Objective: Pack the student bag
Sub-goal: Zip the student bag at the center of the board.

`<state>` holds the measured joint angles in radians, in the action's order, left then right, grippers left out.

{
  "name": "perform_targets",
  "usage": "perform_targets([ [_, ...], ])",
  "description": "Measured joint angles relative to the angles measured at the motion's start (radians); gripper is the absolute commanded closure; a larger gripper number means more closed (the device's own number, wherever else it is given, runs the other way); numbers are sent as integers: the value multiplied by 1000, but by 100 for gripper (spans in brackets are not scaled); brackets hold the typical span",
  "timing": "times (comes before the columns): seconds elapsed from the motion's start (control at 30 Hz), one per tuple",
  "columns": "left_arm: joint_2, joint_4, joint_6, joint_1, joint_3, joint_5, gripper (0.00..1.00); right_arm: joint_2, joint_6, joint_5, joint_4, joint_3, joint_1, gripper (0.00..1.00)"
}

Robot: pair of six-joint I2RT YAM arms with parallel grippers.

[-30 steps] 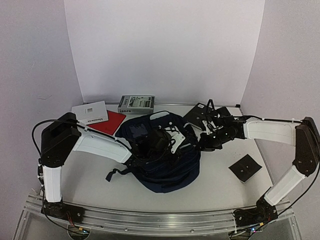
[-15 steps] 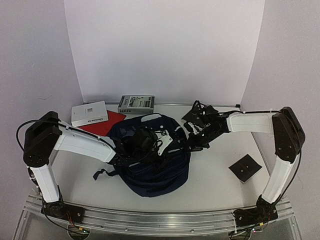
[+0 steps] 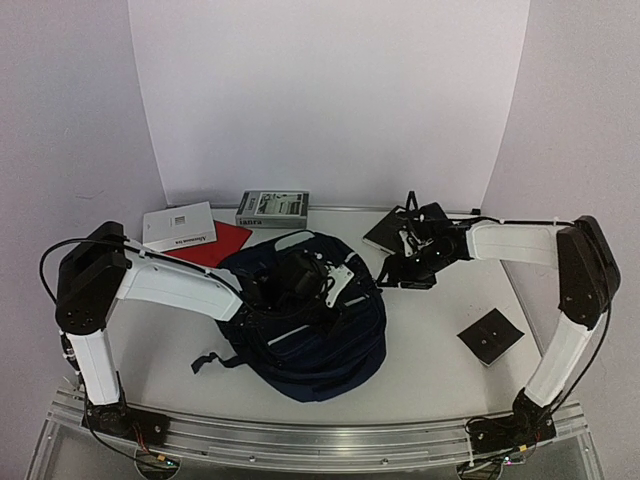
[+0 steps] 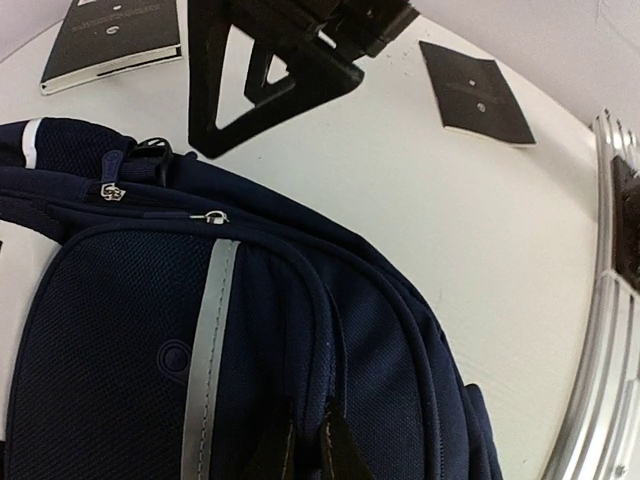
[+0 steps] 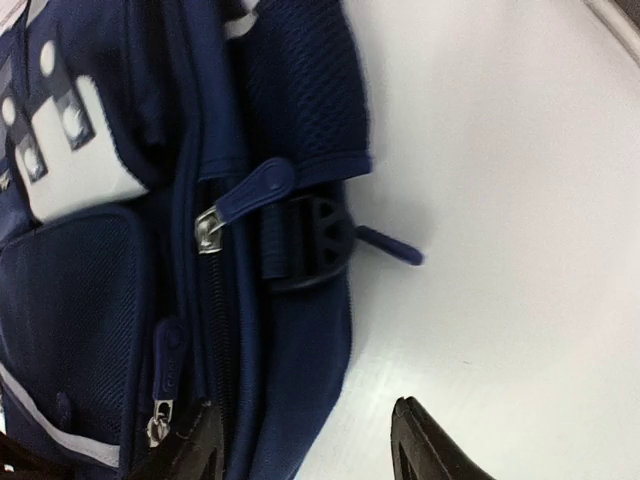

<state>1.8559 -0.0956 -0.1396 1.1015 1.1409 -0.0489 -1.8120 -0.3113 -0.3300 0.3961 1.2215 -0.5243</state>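
The student bag (image 3: 320,345), navy blue with a grey stripe, lies flat in the middle of the table. My left gripper (image 3: 300,282) rests on its top and, in the left wrist view, the left gripper (image 4: 305,445) is shut on a raised fold of the bag (image 4: 300,300) fabric. At the bag's right edge my right gripper (image 3: 396,274) stands open. In the right wrist view one of the fingers (image 5: 190,445) lies over the bag (image 5: 290,350) by a zipper, the other is over bare table, and nothing is gripped.
A black notebook (image 3: 388,232) lies behind the right gripper. A black square pad (image 3: 491,337) sits at the right. At the back left are a white book (image 3: 180,227), a red book (image 3: 218,245) and a grey box (image 3: 272,208). A black strap (image 3: 212,360) trails off the bag's left side.
My right gripper has opened and let go of the bag's edge, drawing slightly right. The left arm, still gripping, has shifted the bag a little toward the left and front.
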Motion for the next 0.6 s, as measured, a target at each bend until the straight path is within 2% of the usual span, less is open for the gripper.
perform_targets([
  [0.07,31,-4,-43,8,42,-22,66,68,-33,59,1,-39,16,11],
  [0.13,51,-16,-78,16,84,-32,45,143,-64,100,2,-70,21,3],
  [0.23,43,-21,-123,22,117,-24,26,237,-104,136,-1,-102,18,2],
  [0.3,18,-3,-162,16,121,-13,22,265,-113,147,-2,-108,17,3],
  [0.47,-81,101,-267,-62,108,-14,19,237,-113,150,-18,-110,16,20],
  [0.6,-216,230,-429,-236,9,-89,15,100,-103,95,-78,-84,14,29],
])
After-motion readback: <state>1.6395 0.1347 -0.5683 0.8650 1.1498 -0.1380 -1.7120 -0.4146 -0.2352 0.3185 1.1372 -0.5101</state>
